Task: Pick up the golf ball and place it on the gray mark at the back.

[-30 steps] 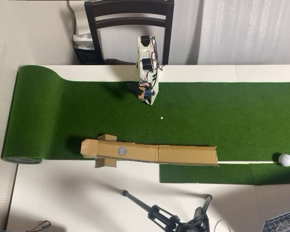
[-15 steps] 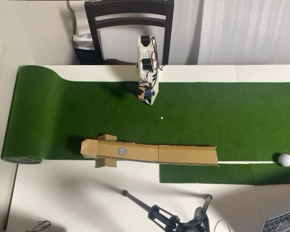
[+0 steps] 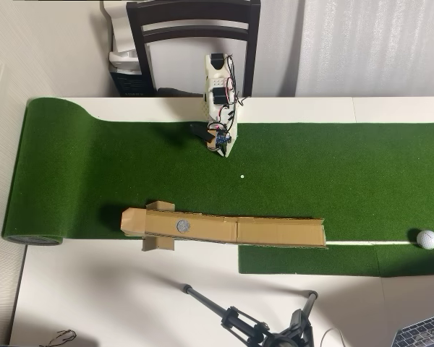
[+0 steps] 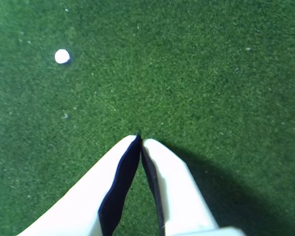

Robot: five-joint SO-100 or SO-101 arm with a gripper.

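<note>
Mat (image 3: 130,159): green fake turf, rough matt pile. Ramp (image 3: 231,230): plain brown cardboard, matt, creased. Ball (image 3: 427,238): white, dimpled, slight sheen. Tool (image 4: 140,138): smooth white plastic, dark inner faces. Counter (image 3: 116,296): smooth white, matt. Chair (image 3: 195,25): dark wood.

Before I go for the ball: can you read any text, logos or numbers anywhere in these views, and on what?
No readable text in either view.
Golf ball: any printing is too small to read in the overhead view.
Gray mark on the cardboard ramp: plain disc, nothing legible.
Arm's circuit board: markings too small to read.
Gripper: plain white fingers, no label.
</note>
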